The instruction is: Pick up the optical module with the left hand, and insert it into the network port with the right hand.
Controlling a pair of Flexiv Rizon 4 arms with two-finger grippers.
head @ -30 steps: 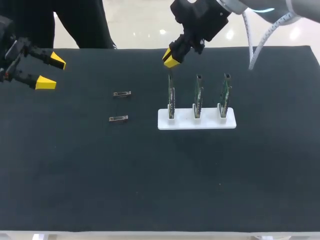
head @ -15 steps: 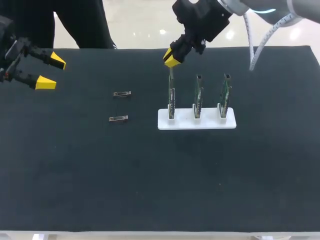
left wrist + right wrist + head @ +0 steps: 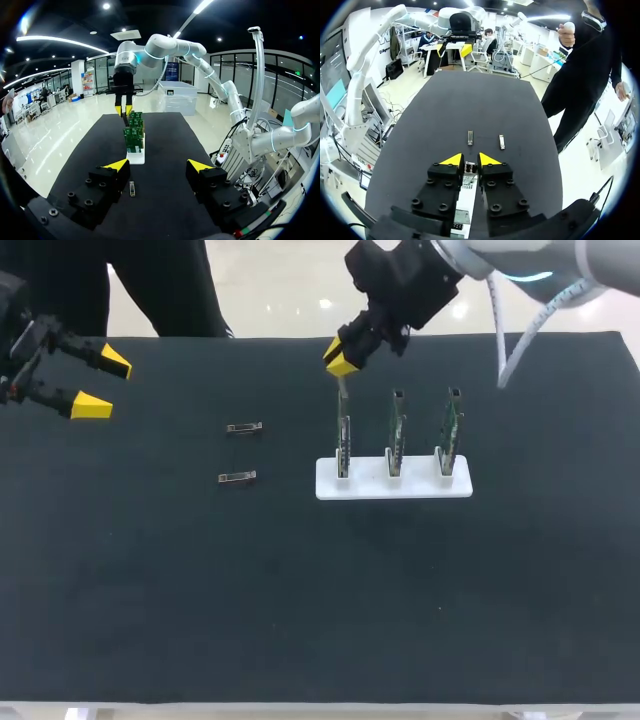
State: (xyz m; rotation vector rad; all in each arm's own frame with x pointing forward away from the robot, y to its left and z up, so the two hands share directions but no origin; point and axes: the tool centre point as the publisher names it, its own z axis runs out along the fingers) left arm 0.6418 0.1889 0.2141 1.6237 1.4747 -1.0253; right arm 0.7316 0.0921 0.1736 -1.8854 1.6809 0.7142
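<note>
Presently noted right gripper (image 3: 340, 360) clamped on optical module (image 3: 469, 168), just above leftmost circuit board (image 3: 343, 440) in white holder (image 3: 420, 488). Found left gripper (image 3: 100, 383) spread wide, well apart; two loose modules (image 3: 244, 428) lying on table (image 3: 300, 590) between.

Black table (image 3: 150, 590), white rack (image 3: 393, 489), green boards (image 3: 397, 430), yellow fingertips (image 3: 92, 406), and seemingly grey modules (image 3: 244, 428).

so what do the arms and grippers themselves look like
The left gripper and right gripper match. Each has a blocky black body dotted with round screw heads and ends in two fingers with bright yellow wedge-shaped tips. The right arm is made of smooth, rounded silver-grey links with a glowing light-blue ring at a joint. A white cable loops off it.
</note>
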